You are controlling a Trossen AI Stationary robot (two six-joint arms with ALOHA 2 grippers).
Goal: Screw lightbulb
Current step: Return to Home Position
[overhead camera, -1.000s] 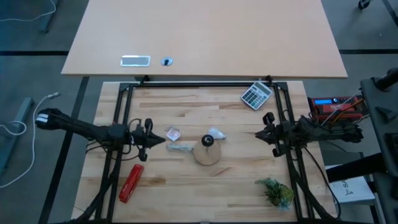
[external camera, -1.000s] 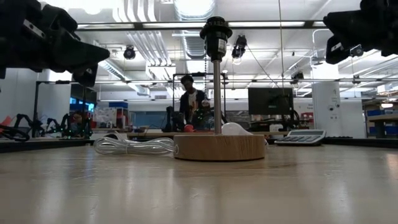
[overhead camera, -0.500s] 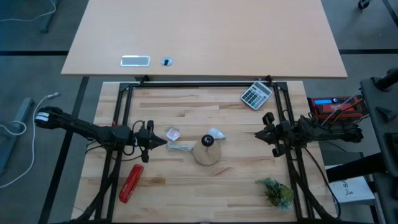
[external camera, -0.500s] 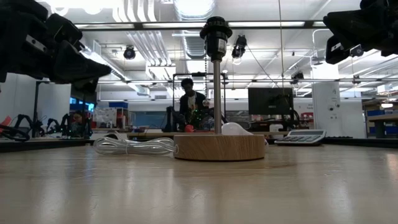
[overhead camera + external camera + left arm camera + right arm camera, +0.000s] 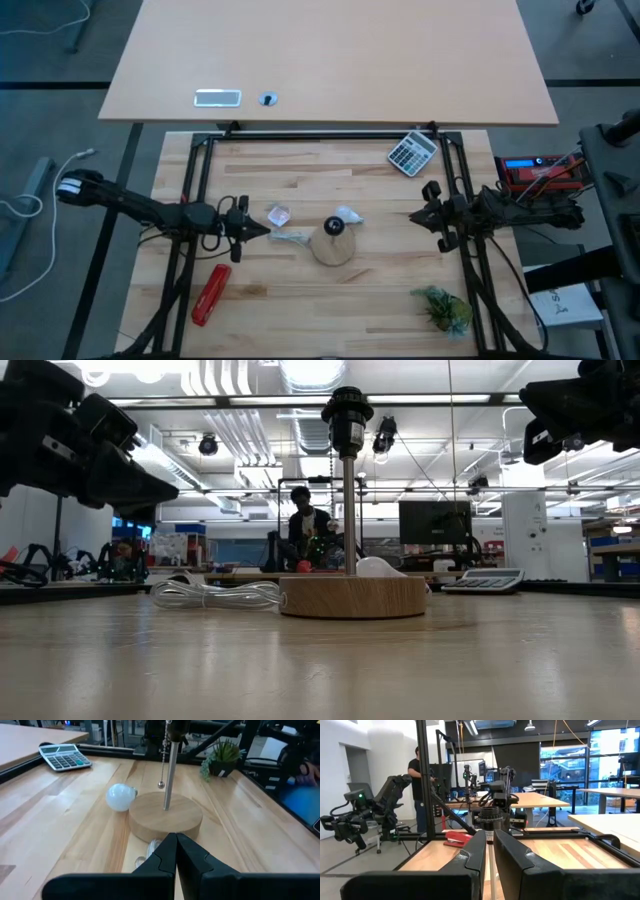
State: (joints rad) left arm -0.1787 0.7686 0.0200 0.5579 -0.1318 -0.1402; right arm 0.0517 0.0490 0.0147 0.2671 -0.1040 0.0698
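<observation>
Left arm (image 5: 140,208) and right arm (image 5: 510,212) are slim, jointed, matte black; left end effector (image 5: 262,231) and right end effector (image 5: 415,216) carry tapered black fingers (image 5: 164,864).

Take the wooden lamp base (image 5: 333,246) as your mark: its post carries the black socket (image 5: 346,407) upright over the middle, the lightbulb (image 5: 348,214) lies just beside it on the calculator (image 5: 413,152) side, and a coil of clear cable (image 5: 290,237) sits just to its left, with a clear plastic scrap (image 5: 278,214) near that. The left gripper (image 5: 262,231) hangs just past the cable, while the right gripper (image 5: 418,214) is well off to the base's right with bare wood between. You have open board on the base's other long side, between the red object (image 5: 211,293) and the small plant (image 5: 443,308).
</observation>
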